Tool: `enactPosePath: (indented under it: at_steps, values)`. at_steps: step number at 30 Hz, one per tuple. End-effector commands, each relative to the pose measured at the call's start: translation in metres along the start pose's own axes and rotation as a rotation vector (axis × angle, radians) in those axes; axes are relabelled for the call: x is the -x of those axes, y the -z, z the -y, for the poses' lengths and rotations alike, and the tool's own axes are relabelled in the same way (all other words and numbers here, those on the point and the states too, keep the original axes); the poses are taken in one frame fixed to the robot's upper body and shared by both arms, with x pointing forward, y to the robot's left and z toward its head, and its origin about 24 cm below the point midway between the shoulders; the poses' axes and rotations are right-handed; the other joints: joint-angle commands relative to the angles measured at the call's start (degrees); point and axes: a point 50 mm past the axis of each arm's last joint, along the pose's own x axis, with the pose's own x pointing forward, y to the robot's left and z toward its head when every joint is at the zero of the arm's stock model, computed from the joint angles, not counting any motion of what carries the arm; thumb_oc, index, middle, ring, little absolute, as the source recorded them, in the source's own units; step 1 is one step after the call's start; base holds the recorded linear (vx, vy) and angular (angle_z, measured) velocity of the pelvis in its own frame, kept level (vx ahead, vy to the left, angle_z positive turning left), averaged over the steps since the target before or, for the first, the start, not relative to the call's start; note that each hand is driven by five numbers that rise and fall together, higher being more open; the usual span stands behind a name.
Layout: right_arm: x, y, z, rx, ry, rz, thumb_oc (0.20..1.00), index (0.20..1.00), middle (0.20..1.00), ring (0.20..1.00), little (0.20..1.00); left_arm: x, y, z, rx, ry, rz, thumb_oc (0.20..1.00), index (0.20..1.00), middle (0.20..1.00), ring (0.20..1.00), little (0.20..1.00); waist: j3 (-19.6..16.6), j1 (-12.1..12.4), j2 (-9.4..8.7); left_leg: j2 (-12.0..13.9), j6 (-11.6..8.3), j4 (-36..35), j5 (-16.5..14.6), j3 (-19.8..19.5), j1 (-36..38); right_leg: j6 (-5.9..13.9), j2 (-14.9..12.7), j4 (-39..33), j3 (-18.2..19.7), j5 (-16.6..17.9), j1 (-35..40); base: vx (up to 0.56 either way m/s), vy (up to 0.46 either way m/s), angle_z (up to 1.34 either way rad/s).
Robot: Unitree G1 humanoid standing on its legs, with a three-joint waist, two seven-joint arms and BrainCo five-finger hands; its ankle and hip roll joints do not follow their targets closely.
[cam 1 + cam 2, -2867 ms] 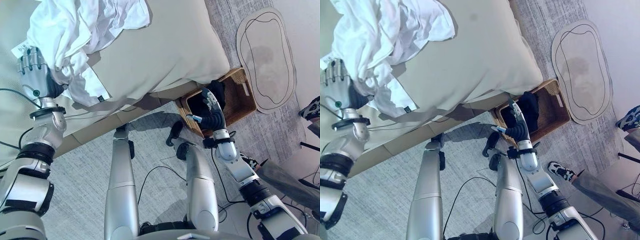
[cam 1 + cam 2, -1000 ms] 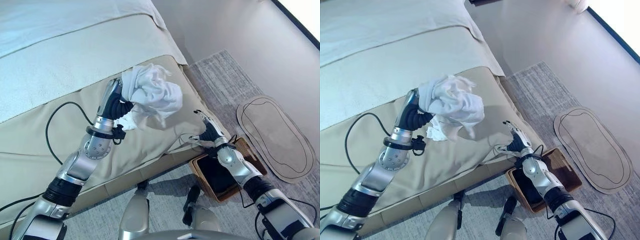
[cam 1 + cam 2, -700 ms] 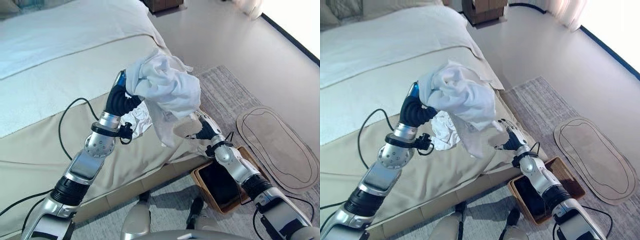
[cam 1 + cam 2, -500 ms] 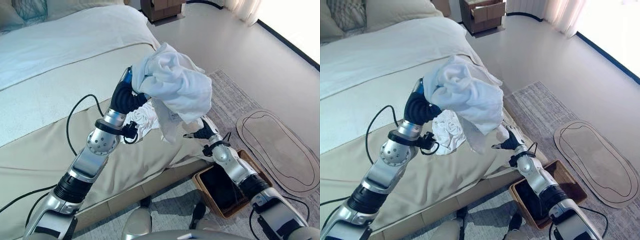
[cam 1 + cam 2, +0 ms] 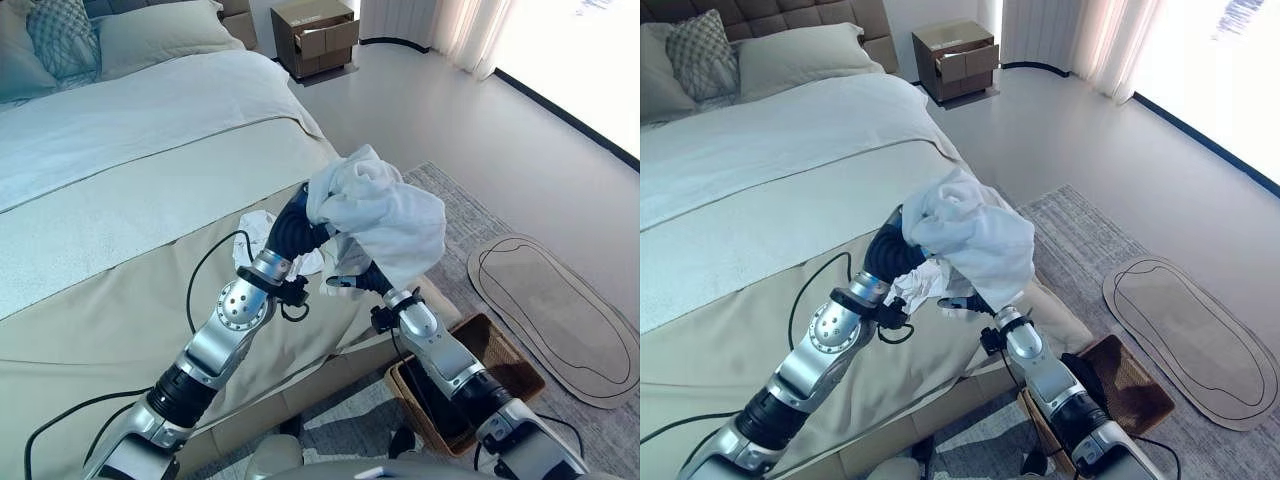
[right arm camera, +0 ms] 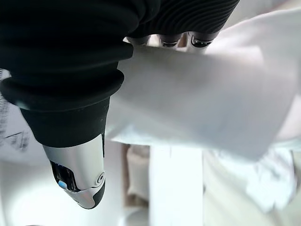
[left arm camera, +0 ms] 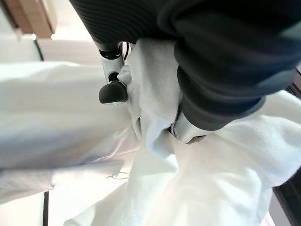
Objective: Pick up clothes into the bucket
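The left hand (image 5: 297,225) is clenched on a bunched white garment (image 5: 385,215), held raised above the bed (image 5: 120,200) edge. The right hand (image 5: 358,280) is tucked beneath the hanging cloth; its fingers are open. The wicker basket (image 5: 505,350) sits on the floor below.
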Motion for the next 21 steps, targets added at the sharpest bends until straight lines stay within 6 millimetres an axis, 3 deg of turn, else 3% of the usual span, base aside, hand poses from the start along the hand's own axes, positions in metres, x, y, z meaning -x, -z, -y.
enactPosePath:
  at_steps: [1, 4, 5, 6, 7, 15, 21]
  values:
    - [-0.012, -0.028, -0.020, -0.148, -0.084, 0.136, 1.000, 1.000, 1.000, 1.000, 1.000, -0.013, -0.012, 0.004, 0.083, 0.025, 0.091, 0.200, 0.200, 0.200, 0.200, 0.200, -2.5, 1.5, -2.34, 2.4, -1.15, -1.2, -0.9, 1.9, 0.6, 3.62, -4.1, 1.3, 0.6, 3.0, -1.5, 0.00, 0.000, 0.00]
    - [-0.013, -0.026, -0.023, -0.216, -0.087, 0.133, 1.000, 1.000, 1.000, 1.000, 1.000, -0.013, -0.011, 0.006, 0.110, 0.027, 0.084, 0.200, 0.200, 0.200, 0.200, 0.200, -2.7, 1.6, -2.30, 2.5, -1.18, -1.2, -1.0, 1.9, 0.7, 3.58, -4.1, 1.1, 0.5, 3.0, -1.2, 0.00, 0.000, 0.00]
    - [-0.013, -0.026, -0.023, -0.216, -0.088, 0.133, 0.959, 0.959, 0.959, 0.959, 0.959, -0.013, -0.011, 0.006, 0.110, 0.027, 0.084, 0.200, 0.200, 0.200, 0.200, 0.200, -2.7, 1.6, -2.30, 2.5, -1.18, -1.2, -1.0, 1.9, 0.7, 3.58, -4.1, 1.1, 0.5, 3.0, -1.2, 0.00, 0.000, 0.00]
    - [-0.012, -0.027, -0.024, -0.219, -0.100, 0.137, 0.291, 0.291, 0.291, 0.291, 0.291, -0.012, -0.010, 0.006, 0.129, 0.027, 0.081, 0.200, 0.200, 0.200, 0.200, 0.200, -2.8, 1.7, -2.32, 2.5, -1.20, -1.2, -1.0, 1.9, 0.8, 3.59, -4.0, 0.9, 0.4, 3.0, -1.0, 0.00, 0.000, 0.00]
    - [-0.012, -0.027, -0.024, -0.219, -0.100, 0.137, 0.200, 0.200, 0.200, 0.200, 0.200, -0.012, -0.010, 0.006, 0.129, 0.027, 0.081, 0.200, 0.200, 0.200, 0.200, 0.200, -2.8, 1.6, -2.31, 2.5, -1.20, -1.2, -1.0, 1.9, 0.8, 3.59, -4.0, 0.9, 0.4, 3.0, -1.0, 0.00, 0.000, 0.00]
    - [-0.003, -0.015, -0.007, -0.120, -0.026, 0.093, 0.200, 0.200, 0.200, 0.200, 0.200, -0.010, -0.012, 0.001, 0.117, 0.007, 0.086, 0.200, 0.200, 0.200, 0.200, 0.200, -3.5, 1.4, -2.28, 2.3, -1.04, -1.2, -1.3, 2.0, 1.2, 3.59, -3.9, 0.4, 0.3, 3.1, -0.4, 0.00, 0.001, 0.00]
    - [0.007, -0.003, 0.005, -0.147, 0.081, 0.061, 0.200, 0.200, 0.200, 0.200, 0.200, -0.006, -0.012, -0.005, 0.089, -0.033, 0.084, 0.200, 0.200, 0.200, 0.200, 0.200, -3.7, 0.7, -2.23, 2.3, -0.89, -1.2, -1.6, 2.2, 1.6, 3.55, -3.9, 0.4, 0.4, 3.0, -0.1, 0.00, 0.000, 0.00]
